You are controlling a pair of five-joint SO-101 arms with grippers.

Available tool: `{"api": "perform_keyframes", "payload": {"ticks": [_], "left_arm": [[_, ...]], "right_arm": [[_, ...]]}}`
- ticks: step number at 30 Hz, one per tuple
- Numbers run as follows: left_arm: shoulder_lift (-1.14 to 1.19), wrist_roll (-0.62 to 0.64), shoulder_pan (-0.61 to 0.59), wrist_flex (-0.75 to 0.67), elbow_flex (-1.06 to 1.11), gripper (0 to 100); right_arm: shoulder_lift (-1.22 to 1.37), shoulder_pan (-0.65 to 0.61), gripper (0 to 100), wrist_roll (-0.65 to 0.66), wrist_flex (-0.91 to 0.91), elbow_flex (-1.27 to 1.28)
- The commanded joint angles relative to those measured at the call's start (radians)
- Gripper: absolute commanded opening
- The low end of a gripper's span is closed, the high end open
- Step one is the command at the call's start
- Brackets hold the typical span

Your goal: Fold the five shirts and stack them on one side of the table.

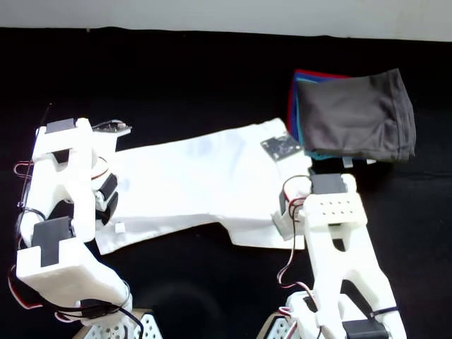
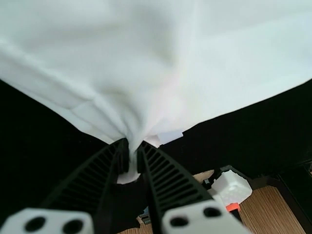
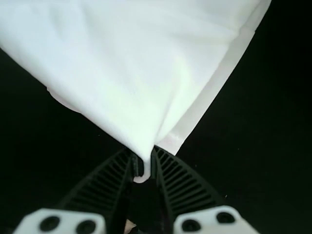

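Observation:
A white shirt (image 1: 205, 180) lies spread across the black table. My left gripper (image 2: 132, 152) is shut on a pinched corner of the white shirt (image 2: 161, 63) at its left near edge. My right gripper (image 3: 144, 163) is shut on a corner of the white shirt (image 3: 122, 73) at its right near edge. In the high view the left arm (image 1: 67, 205) stands over the shirt's left end and the right arm (image 1: 328, 212) over its right near corner. A stack of folded shirts (image 1: 353, 116), dark grey on top, sits at the far right.
The black table top (image 1: 176, 78) stretches behind the white shirt. Blue and red edges of folded shirts (image 1: 296, 106) peek out under the grey one. Both arm bases stand at the near edge.

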Motion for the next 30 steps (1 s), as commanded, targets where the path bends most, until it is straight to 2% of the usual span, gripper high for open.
{"api": "perform_keyframes", "payload": {"ticks": [1,4,9,11,16,19,20,22,23,25,30], "left_arm": [[-0.012,-0.005,-0.01,-0.009,-0.004,1],[-0.012,-0.005,-0.01,-0.006,-0.005,3],[-0.025,-0.008,-0.024,0.034,-0.019,17],[-0.045,-0.008,-0.041,0.06,-0.053,18],[-0.12,-0.008,-0.081,0.129,-0.226,18],[-0.12,-0.002,-0.085,0.12,-0.315,17],[-0.105,0.017,-0.081,0.1,-0.331,14],[-0.056,0.098,-0.07,0.025,-0.357,2],[-0.018,0.135,-0.064,-0.006,-0.367,0],[0.064,0.167,-0.041,-0.052,-0.39,2],[0.291,0.227,-0.005,-0.103,-0.524,1]], "right_arm": [[-0.028,0.004,0.5,0.012,-0.051,0.03],[-0.031,0.002,3.1,0.012,-0.041,0.025],[-0.039,0.001,17.5,0.008,0.064,-0.067],[-0.039,0.001,19.6,0.003,0.114,-0.15],[-0.028,0.001,19.6,0.002,0.163,-0.36],[-0.004,-0.001,18.6,0.002,0.093,-0.412],[0.018,-0.001,15.8,0.002,0.064,-0.418],[0.079,-0.001,4.9,0.002,-0.005,-0.42],[0.12,-0.001,0.0,0.002,-0.036,-0.421],[0.203,-0.001,3.0,0.002,-0.081,-0.438],[0.427,-0.042,1.2,0.002,-0.11,-0.595]]}}
